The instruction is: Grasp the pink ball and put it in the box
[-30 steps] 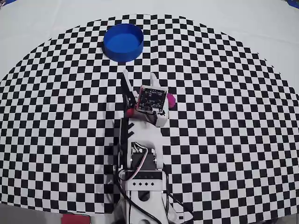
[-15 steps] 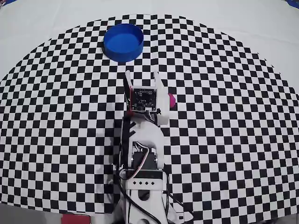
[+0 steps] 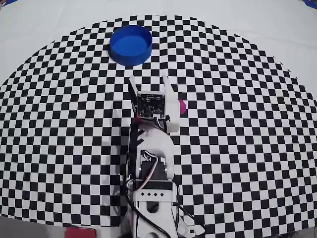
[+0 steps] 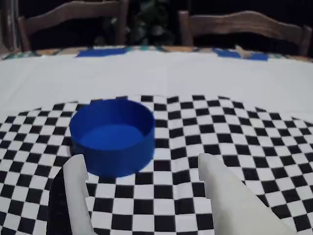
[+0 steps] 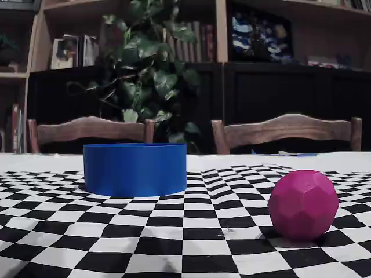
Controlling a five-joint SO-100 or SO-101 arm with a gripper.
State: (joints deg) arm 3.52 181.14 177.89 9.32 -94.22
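Note:
The pink ball [image 3: 183, 106] lies on the checkered cloth, partly hidden under the right side of the gripper's body in the overhead view. It shows whole in the fixed view [image 5: 303, 204]. It is out of the wrist view. The box [image 3: 130, 44], a round blue tub, stands at the far side, empty, and also shows in the wrist view [image 4: 112, 134] and the fixed view [image 5: 134, 169]. My gripper [image 3: 148, 80] is open and empty, pointing toward the tub, with its fingertips past the ball. The wrist view shows the gripper [image 4: 141, 159] with white fingers [image 4: 78, 196] spread wide over bare squares.
The checkered cloth [image 3: 237, 124] lies on a white tablecloth [image 3: 277, 25]. The arm's base [image 3: 151, 198] sits at the near edge. Two wooden chairs [image 5: 287, 130] and dark shelves with a plant [image 5: 151, 75] stand behind the table.

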